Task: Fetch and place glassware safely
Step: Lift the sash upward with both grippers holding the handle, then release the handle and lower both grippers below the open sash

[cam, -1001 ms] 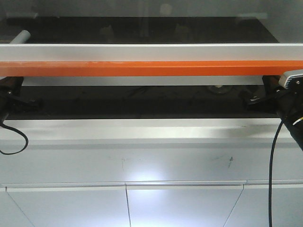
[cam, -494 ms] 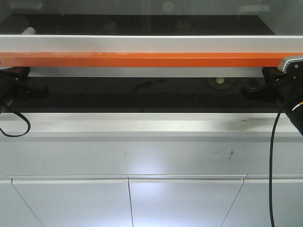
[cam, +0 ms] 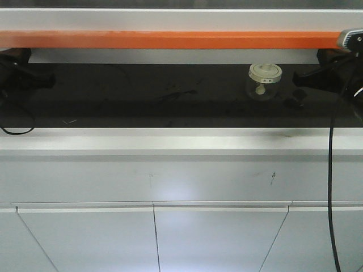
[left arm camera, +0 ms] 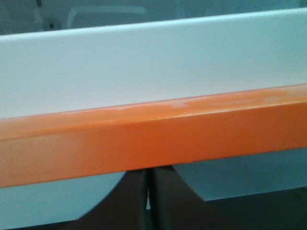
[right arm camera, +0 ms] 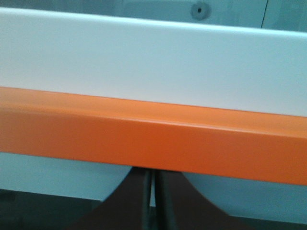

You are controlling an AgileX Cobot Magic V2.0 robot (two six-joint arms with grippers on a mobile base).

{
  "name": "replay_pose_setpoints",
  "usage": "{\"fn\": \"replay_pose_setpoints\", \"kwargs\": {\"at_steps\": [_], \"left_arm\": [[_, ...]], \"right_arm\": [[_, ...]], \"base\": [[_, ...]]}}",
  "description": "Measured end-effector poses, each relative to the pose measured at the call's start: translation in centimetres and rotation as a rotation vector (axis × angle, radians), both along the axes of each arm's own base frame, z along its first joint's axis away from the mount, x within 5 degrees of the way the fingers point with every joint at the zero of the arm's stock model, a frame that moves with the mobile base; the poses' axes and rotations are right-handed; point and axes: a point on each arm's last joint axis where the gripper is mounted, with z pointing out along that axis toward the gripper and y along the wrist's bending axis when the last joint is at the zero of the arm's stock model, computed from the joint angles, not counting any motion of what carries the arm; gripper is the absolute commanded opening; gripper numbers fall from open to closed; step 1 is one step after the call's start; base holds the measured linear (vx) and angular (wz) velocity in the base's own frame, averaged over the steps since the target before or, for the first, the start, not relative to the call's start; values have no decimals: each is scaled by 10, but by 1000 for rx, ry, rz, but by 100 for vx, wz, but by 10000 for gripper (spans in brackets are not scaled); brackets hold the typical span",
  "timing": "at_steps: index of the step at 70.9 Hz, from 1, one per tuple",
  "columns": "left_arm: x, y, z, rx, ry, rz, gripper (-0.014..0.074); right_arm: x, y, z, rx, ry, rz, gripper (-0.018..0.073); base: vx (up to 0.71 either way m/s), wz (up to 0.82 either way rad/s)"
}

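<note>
The glass jar [cam: 264,79], squat and clear with a cream-white knobbed lid, stands on the black work surface [cam: 142,105] right of centre, under the raised sash. My left gripper [cam: 50,79] is at the far left and my right gripper [cam: 298,80] at the far right, a little right of the jar. Both sit just under the orange bar [cam: 170,39] of the sash. In the left wrist view my left gripper [left arm camera: 148,178] is shut, its tips hidden under the orange bar [left arm camera: 144,139]. The right gripper [right arm camera: 154,179] stands the same under the bar [right arm camera: 144,136].
The white sash frame [cam: 170,20] spans the full width above the orange bar. A white ledge [cam: 170,141] and cabinet doors [cam: 215,238] run below the black surface. Black cables hang at the left [cam: 11,131] and right [cam: 331,192].
The sash with its orange bar has risen, with both grippers rising under it. The opening is taller and the jar has come into plain view.
</note>
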Motion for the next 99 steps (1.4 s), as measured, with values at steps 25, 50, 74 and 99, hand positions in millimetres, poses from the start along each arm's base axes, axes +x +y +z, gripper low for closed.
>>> {"fn": "replay_pose_setpoints", "kwargs": {"at_steps": [25, 50, 74, 99], "left_arm": [[-5, 0, 34, -61, -187, -9, -7], [-12, 1, 40, -60, -157, -2, -7], [-37, -1, 24, -33, -111, -16, -7], [-80, -4, -4, -29, -39, -52, -7]], "right_arm": [[-18, 0, 47, -3, -157, 4, -3], [-31, 1, 70, 29, -226, 10, -3], [-54, 1, 24, 73, -136, 20, -3], [-86, 8, -6, 34, -60, 88, -3]], "base": [[0, 1], [0, 0], [0, 0], [0, 0]]}}
